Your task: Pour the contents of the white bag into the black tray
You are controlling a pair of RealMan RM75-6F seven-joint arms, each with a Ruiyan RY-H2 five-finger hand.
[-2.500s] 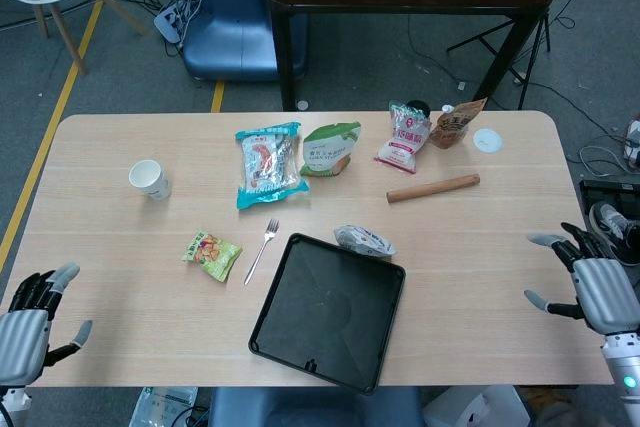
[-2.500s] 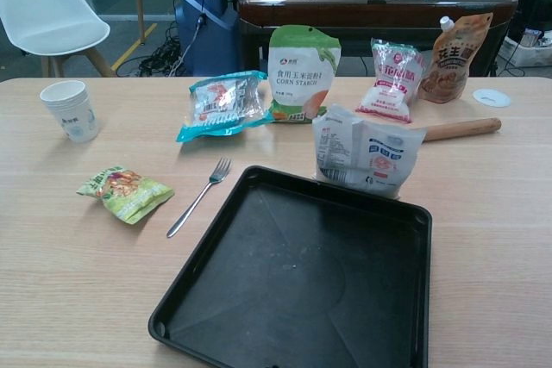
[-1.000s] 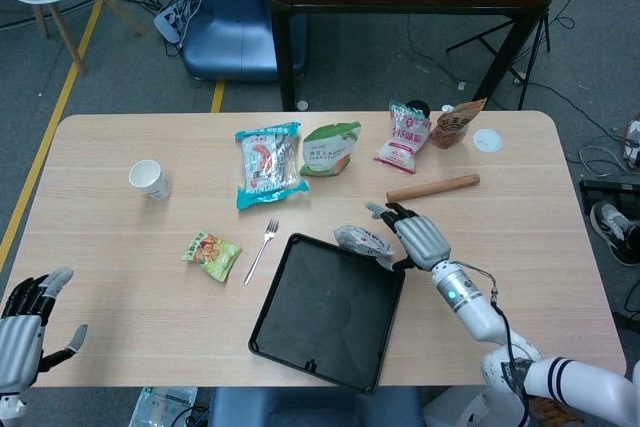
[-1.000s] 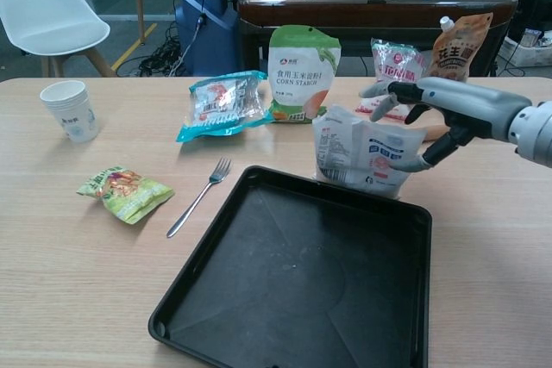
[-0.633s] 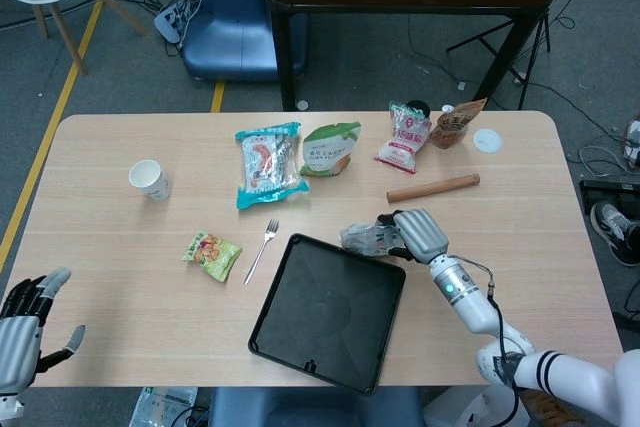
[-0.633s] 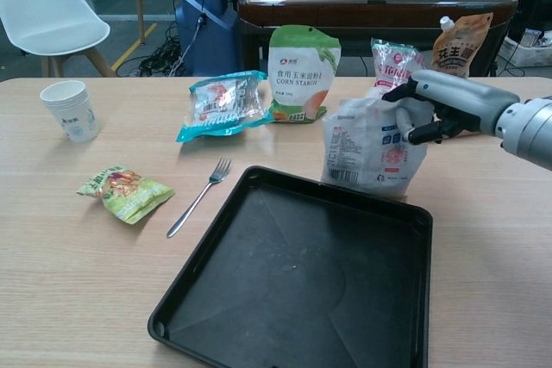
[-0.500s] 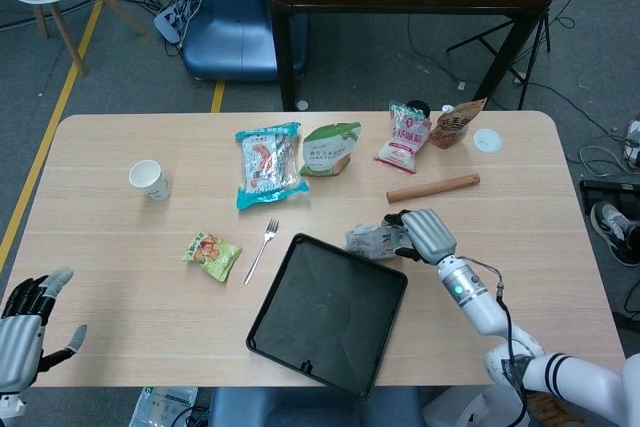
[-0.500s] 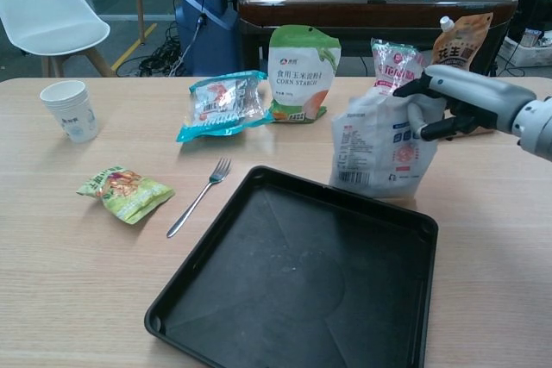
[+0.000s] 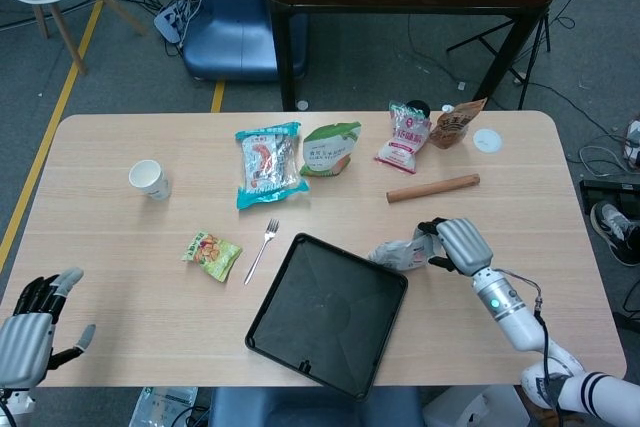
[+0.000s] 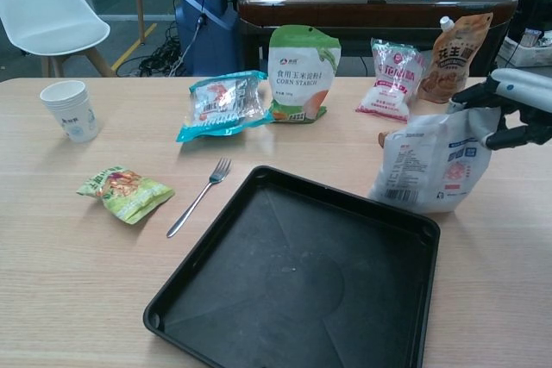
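Observation:
The white bag (image 9: pixel 398 253) stands upright just past the right far corner of the black tray (image 9: pixel 320 317). My right hand (image 9: pixel 460 244) grips the bag by its top right edge. In the chest view the white bag (image 10: pixel 434 170) rests on the table, its base close behind the black tray (image 10: pixel 285 282) rim, with my right hand (image 10: pixel 516 101) holding its upper corner at the frame's right edge. The tray holds nothing. My left hand (image 9: pixel 27 332) is low at the table's near left corner, fingers spread and holding nothing.
A fork (image 9: pixel 261 249) and a green snack packet (image 9: pixel 211 253) lie left of the tray. A paper cup (image 9: pixel 149 179) stands further left. Along the back are a teal bag (image 9: pixel 268 164), corn starch bag (image 9: pixel 329 148), pink bag (image 9: pixel 404 136), brown pouch (image 9: pixel 455 123), rolling pin (image 9: pixel 432 188).
My right hand came in from the right, took hold of the white bag at the tray's far edge and moved it rightward. The tray shifted slightly. The left hand hardly moved.

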